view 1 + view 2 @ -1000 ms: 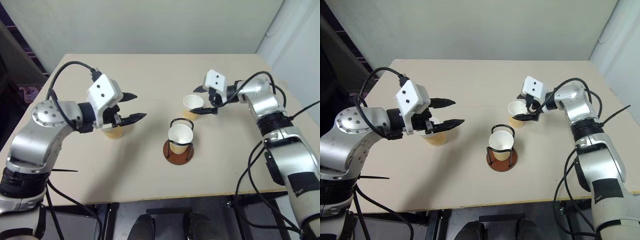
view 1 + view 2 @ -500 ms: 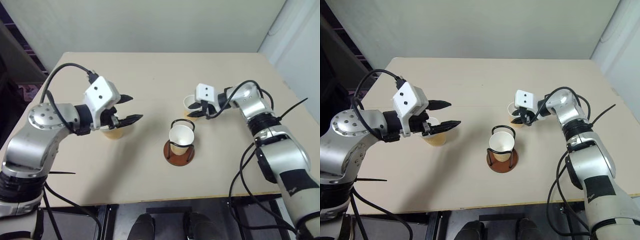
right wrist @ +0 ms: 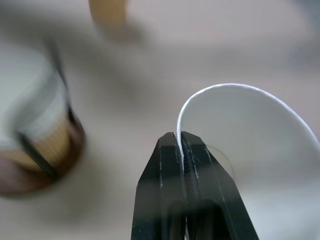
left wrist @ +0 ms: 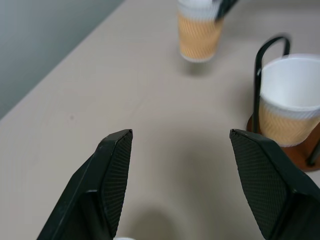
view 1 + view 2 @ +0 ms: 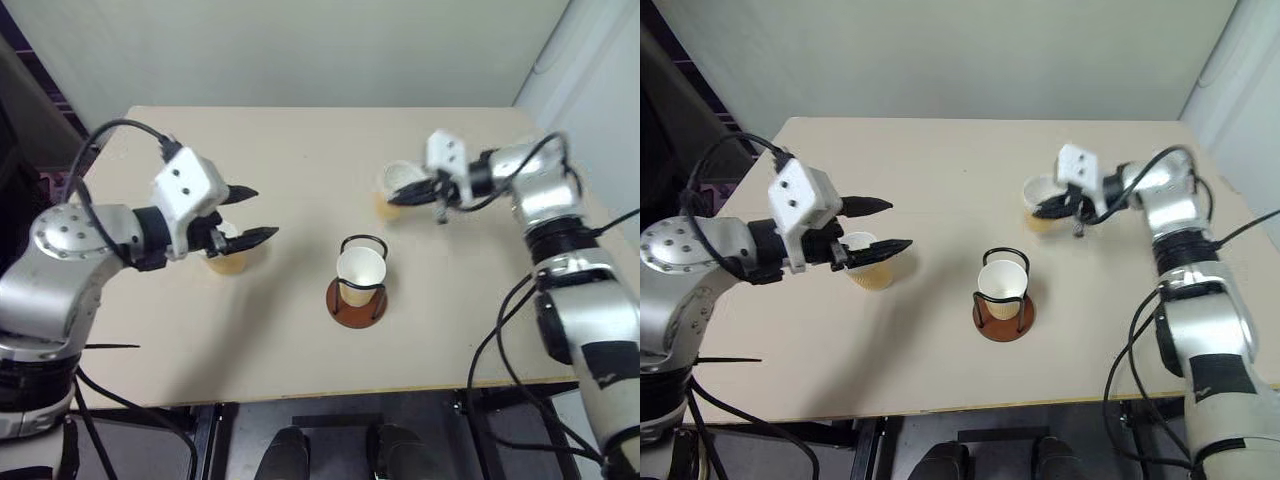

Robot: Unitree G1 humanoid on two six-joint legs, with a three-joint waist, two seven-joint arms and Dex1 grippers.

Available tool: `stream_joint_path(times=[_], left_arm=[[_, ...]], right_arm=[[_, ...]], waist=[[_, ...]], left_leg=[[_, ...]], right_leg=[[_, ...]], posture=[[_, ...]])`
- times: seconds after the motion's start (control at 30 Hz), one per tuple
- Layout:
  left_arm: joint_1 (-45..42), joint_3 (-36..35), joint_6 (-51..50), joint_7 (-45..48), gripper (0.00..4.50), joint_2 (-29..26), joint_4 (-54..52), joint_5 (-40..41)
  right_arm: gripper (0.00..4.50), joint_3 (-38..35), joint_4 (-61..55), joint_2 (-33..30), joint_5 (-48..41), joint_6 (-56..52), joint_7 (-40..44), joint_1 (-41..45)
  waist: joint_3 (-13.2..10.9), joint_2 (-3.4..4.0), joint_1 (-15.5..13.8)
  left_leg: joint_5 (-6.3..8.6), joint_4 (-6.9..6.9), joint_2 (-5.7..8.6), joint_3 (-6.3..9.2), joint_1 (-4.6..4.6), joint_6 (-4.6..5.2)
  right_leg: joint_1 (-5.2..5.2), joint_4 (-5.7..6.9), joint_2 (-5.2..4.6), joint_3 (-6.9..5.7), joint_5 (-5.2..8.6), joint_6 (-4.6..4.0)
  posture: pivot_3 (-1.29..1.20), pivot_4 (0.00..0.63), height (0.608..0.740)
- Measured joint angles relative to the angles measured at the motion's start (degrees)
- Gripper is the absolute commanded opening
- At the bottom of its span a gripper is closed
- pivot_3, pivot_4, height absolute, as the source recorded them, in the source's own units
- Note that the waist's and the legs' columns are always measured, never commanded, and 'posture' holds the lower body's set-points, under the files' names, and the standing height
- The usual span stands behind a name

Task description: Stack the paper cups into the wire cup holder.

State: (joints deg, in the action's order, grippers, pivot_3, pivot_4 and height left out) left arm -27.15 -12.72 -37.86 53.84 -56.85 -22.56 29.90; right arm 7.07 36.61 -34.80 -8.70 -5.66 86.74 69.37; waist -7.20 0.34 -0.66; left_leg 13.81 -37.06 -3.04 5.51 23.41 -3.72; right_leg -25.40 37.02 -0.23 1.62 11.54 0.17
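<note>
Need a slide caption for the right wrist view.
Right gripper pinching a paper cup by its rim, wire cup holder beside.

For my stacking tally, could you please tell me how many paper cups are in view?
3. One cup sits in the wire cup holder; one is pinched by its rim in the right gripper; one stands on the table beneath the open left gripper.

Pincer (image 3: 180, 142) pinching cup rim (image 3: 225, 88)

Three tan-orange paper cups, one already in the wire cup holder (image 5: 357, 283).
Holder cup (image 5: 360, 271) sits upright in black loops on red-brown disc. Second cup (image 5: 398, 188) is pinched at its white rim, lifted off the table. Third cup (image 5: 227, 250) stands upright, well to the left.
</note>
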Motion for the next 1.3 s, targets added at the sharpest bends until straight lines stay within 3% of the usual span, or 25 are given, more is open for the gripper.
stream_joint_path(times=[0.13,0.23,0.37,0.6,0.73,1.07,1.3], left_arm=[[5.3,-4.4,1.5,5.4,3.34,-3.4,0.4,1.6],[6.5,-4.6,2.8,7.2,3.34,-4.3,1.8,1.4],[6.4,-4.3,4.0,7.4,3.34,-4.8,2.5,1.2],[6.9,-4.0,4.0,7.1,3.34,-4.8,1.2,1.7],[8.2,-4.0,3.8,6.8,3.34,-4.9,0.0,2.2],[8.7,-4.0,3.7,5.8,3.34,-5.0,0.0,2.1],[8.9,-4.1,4.9,5.9,3.34,-7.0,2.8,0.0]], right_arm=[[0.01,-4.6,-23.8,-5.3,-14.3,-19.1,4.4,-3.2],[0.01,-4.1,-34.6,-5.9,-18.5,-25.6,3.7,-8.3],[0.01,-0.5,-40.7,-4.2,-18.2,-26.7,0.0,-13.5],[0.01,4.0,-40.9,-3.8,-14.1,-23.1,-2.3,-14.7],[0.95,5.6,-40.2,-3.8,-13.4,-21.9,-2.2,-15.1],[4.47,7.8,-40.5,-3.7,-11.1,-20.2,-2.9,-17.2],[4.47,3.6,-40.4,-4.7,-17.4,-22.8,-0.7,-16.5]], waist=[[0.0,-0.07,0.1],[0.0,-0.08,0.2],[0.0,-0.06,0.4],[0.0,-0.05,0.5],[0.0,-0.05,0.5],[0.0,-0.06,0.4],[0.0,-0.06,0.4]], left_leg=[[-0.01,0.09,-0.09,-0.04,-0.11,-0.19],[0.07,0.03,-0.17,0.01,-0.24,-0.06],[0.16,0.0,-0.2,0.03,-0.36,0.38],[0.02,0.01,-0.26,0.01,-0.39,0.52],[0.0,0.01,-0.34,0.01,-0.4,0.52],[-0.03,-0.02,-0.77,-0.03,-0.4,0.42],[0.02,0.02,-0.89,0.0,-0.39,0.35]], right_leg=[[0.09,-0.01,0.19,0.02,0.23,-0.19],[0.2,0.04,0.25,0.05,0.24,-0.21],[0.2,0.14,0.25,0.09,0.11,-0.42],[0.22,0.16,0.26,0.06,-0.06,-0.9],[0.21,0.16,0.33,0.06,-0.07,-0.92],[0.2,0.13,0.84,0.08,-0.08,-0.9],[0.14,0.13,1.03,0.08,-0.13,-0.81]], posture=[[0.0,0.15,0.74],[0.0,0.15,0.74],[0.0,0.15,0.74],[0.0,0.15,0.74],[0.0,0.15,0.74],[0.0,0.15,0.74],[0.0,0.15,0.74]])
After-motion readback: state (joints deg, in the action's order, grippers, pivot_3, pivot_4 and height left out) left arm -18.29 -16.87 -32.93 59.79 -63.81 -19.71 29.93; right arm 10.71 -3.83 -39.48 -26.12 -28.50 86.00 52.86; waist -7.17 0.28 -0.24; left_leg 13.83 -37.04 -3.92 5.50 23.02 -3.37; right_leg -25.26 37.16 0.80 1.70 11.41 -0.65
